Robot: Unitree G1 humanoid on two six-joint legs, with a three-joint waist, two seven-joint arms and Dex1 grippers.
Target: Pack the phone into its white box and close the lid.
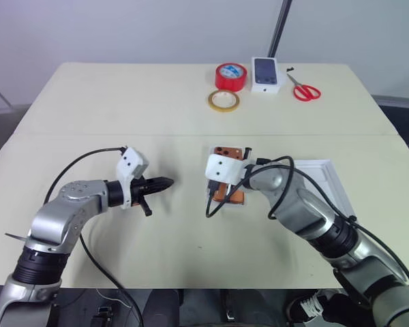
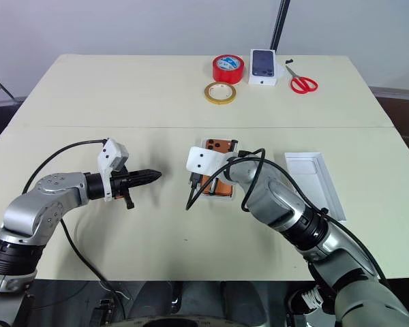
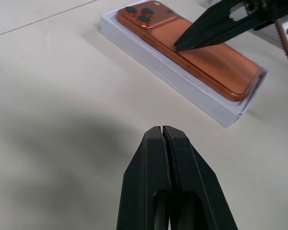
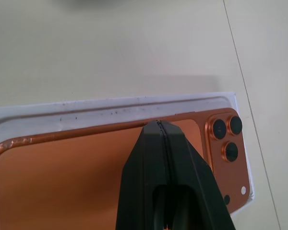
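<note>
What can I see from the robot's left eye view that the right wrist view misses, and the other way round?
Left eye view: the red tape roll, red-handled scissors, small white box printed with a dark phone, plain white lid and shut left gripper.

Right wrist view: dark specks along the shallow white box's rim.

Both: the slim orange phone on that white box, under the shut right gripper, and the yellow tape ring's edge.
</note>
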